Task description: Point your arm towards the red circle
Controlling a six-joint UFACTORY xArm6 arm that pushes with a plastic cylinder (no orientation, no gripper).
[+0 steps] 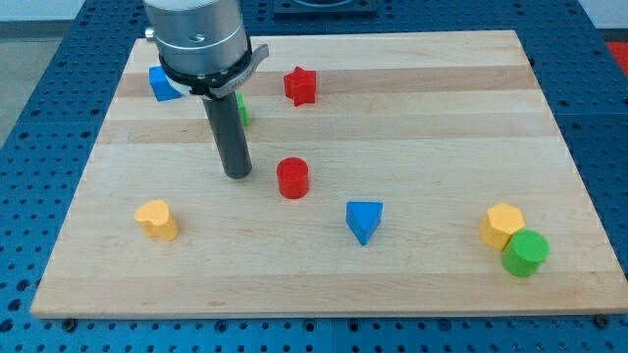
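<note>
The red circle (292, 178) is a short red cylinder near the middle of the wooden board (412, 118). My tip (237, 175) rests on the board just to the view's left of it, a small gap apart. The rod rises toward the view's top into the grey arm housing.
A red star (300, 85) lies above the red circle. A blue block (161, 84) and a partly hidden green block (241, 108) sit by the rod. A yellow block (157, 219) is bottom left, a blue triangle (364, 221) bottom centre, a yellow hexagon (501, 225) and green cylinder (525, 253) bottom right.
</note>
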